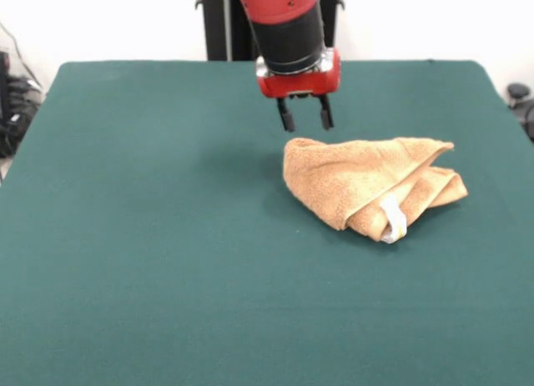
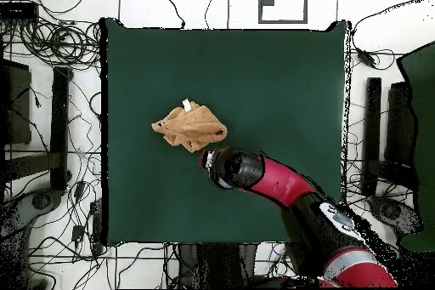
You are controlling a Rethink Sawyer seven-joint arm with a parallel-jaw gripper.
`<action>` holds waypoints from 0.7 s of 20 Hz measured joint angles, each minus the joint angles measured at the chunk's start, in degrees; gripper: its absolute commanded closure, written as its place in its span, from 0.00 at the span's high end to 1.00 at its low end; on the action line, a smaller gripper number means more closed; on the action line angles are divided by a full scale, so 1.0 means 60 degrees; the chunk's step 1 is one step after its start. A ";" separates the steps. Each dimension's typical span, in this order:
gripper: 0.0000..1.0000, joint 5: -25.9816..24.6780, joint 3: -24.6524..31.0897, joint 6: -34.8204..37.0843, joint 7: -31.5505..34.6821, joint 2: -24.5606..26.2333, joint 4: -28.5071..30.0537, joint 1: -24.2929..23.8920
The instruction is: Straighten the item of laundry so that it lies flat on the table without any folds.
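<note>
The orange-tan towel [image 1: 367, 186] lies crumpled and folded over itself on the green table [image 1: 150, 236], right of centre in the front view. Its small white label [image 1: 392, 219] sticks out at the near edge. In the overhead view the towel [image 2: 190, 127] is a bunched heap left of the table's centre. My gripper [image 1: 305, 117] hangs just above the towel's far left corner, open and empty, its two dark fingers [image 1: 286, 117] apart. In the overhead view the gripper [image 2: 212, 160] sits beside the towel's edge nearest the robot.
The red and black arm [image 2: 280, 183] reaches in from the robot's side. Cables and stands [image 2: 59, 116] lie on the floor around the table. The table's edges [image 1: 50, 86] are far from the towel.
</note>
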 measured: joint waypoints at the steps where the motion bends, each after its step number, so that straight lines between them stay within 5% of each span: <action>1: 1.00 -0.0034 0.0003 0.0000 0.0000 -0.0018 0.0008 -0.0021; 14: 1.00 -0.0220 0.0023 -0.0185 0.0000 -0.0309 0.0093 -0.0111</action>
